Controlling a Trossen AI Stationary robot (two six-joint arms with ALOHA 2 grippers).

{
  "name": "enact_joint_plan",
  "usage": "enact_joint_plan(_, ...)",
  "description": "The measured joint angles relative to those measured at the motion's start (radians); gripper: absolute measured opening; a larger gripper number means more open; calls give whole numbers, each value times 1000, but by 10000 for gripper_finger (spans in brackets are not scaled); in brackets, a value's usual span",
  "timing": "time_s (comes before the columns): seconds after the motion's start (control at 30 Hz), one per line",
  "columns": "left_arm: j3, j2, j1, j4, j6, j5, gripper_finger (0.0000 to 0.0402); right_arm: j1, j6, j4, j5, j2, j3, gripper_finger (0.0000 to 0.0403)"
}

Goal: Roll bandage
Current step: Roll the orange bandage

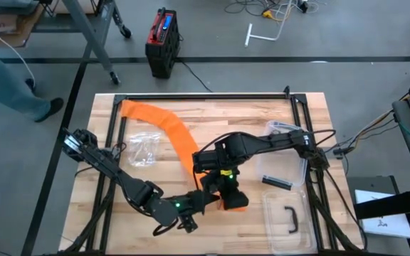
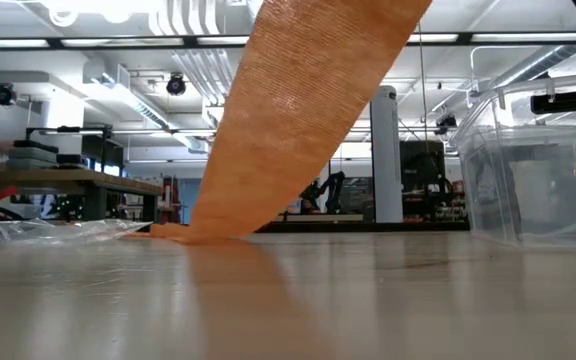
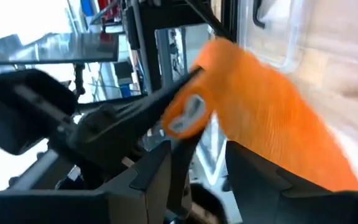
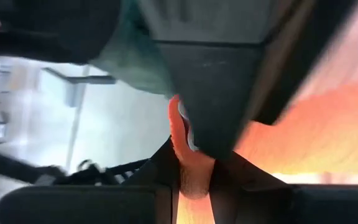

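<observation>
Bandage [image 1: 180, 135] end sits pinched in right pincer [image 1: 223, 186], left pincer [image 1: 203, 200] spread beside.

An orange bandage [image 1: 168, 128] trails across a wooden table [image 1: 212, 107] from the far left toward the near middle. There the left gripper [image 1: 206, 201] and right gripper [image 1: 223, 186] meet over its rolled end.

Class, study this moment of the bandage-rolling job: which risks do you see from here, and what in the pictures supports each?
1. The right gripper pinches only a thin edge of the orange bandage; it may slip free.
2. The unrolled tail trails far across the table beside a clear plastic bag; it might drag the bag along.
3. The left gripper works very close to the right one; they could collide.
</observation>
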Motion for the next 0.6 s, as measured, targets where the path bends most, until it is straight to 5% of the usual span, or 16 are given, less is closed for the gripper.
enact_joint_plan(0.37,0,-2,-15,18,266,31,138,-46,-52,3,-147,0,-48,48)
enact_joint_plan(0.6,0,-6,-20,54,274,-43,152,-74,-90,-5,-207,0,-99,51)
